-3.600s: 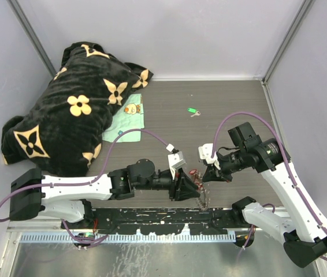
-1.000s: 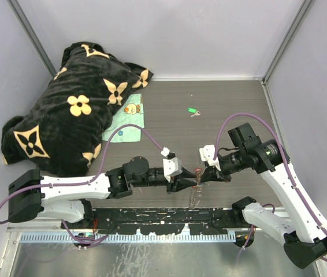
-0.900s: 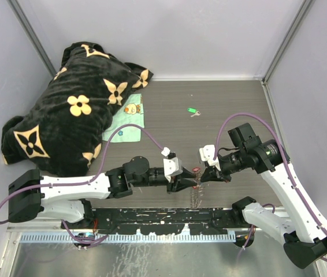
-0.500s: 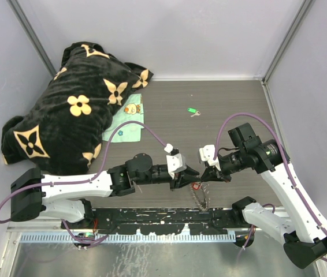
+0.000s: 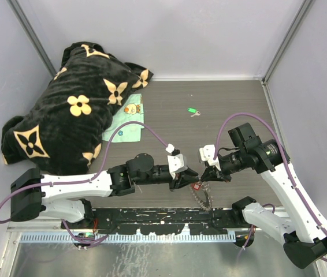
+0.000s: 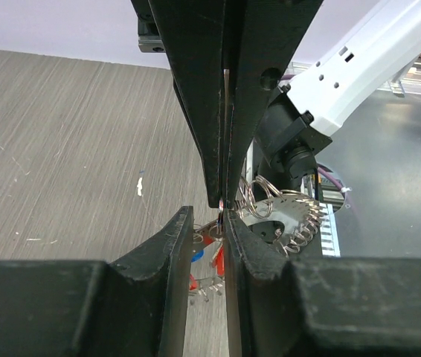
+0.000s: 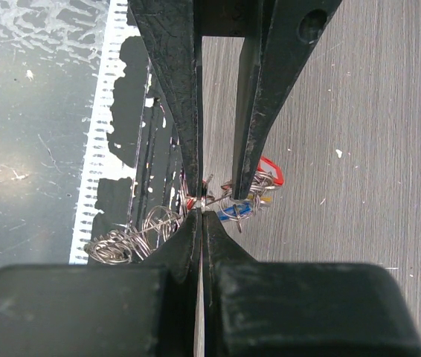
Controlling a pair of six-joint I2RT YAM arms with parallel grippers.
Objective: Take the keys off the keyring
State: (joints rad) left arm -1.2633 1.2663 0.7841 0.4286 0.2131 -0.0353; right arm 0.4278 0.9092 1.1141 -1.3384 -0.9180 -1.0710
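Observation:
My right gripper (image 5: 208, 176) (image 7: 201, 212) is shut on a thin silver wire loop of the keyring (image 5: 203, 199) (image 7: 125, 238) (image 6: 288, 219), a ring with a coiled rim that hangs just above the table's near edge. The keys (image 5: 197, 186) (image 6: 212, 259) (image 7: 234, 210) bunch beside it, with red, blue and yellow tags. My left gripper (image 5: 190, 176) (image 6: 209, 220) faces the right one tip to tip. Its jaws are a narrow gap apart, with a small silver ring against one finger's inner face. Its fingers (image 7: 184, 111) are above the bunch. A green-tagged key (image 5: 192, 110) lies alone farther back.
A black blanket with tan flowers (image 5: 65, 109) fills the back left, with a small teal cloth (image 5: 126, 124) at its edge. A black mounting rail (image 5: 169, 216) runs along the near edge under the hanging ring. Grey walls (image 5: 302, 86) close in the sides.
The left gripper has turned and shifted a little back, closer to the right gripper's tip, and its jaws have narrowed slightly. The key bunch now hangs lower. The right arm has stayed still.

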